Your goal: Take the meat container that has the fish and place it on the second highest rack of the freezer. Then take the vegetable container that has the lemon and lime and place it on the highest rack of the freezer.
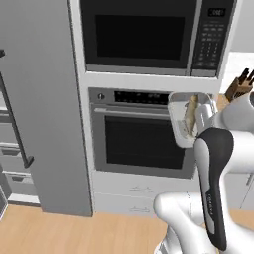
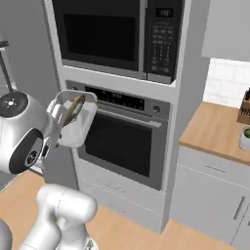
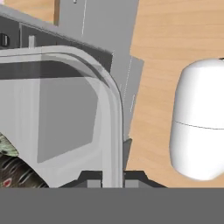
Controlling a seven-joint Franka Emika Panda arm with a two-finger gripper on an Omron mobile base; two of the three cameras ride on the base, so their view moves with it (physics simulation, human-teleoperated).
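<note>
My gripper (image 1: 200, 120) is shut on the rim of the meat container (image 1: 182, 119), a clear tray held tipped on edge in front of the oven. The fish (image 1: 190, 115) lies inside it, grey-brown and slim. From the right I see the same container (image 2: 78, 122), fish (image 2: 74, 109) and gripper (image 2: 58, 124). In the hand view the container's rim (image 3: 114, 127) runs between my fingertips (image 3: 92, 183), with the fish (image 3: 11, 168) at the lower left. The freezer (image 1: 44, 99) stands at the left, its black handle (image 1: 15, 124) and drawers (image 1: 12, 154) showing. The vegetable container (image 2: 245, 140) sits on the counter, cut by the frame; something green, the lime (image 2: 247, 132), shows in it; the lemon is hidden.
A built-in oven (image 1: 141, 134) and a microwave (image 1: 149, 34) fill the white column right behind the held tray. A knife block (image 1: 242, 84) stands on the wooden counter (image 2: 215, 129) at the right. Wooden floor (image 1: 74, 233) lies open below the freezer.
</note>
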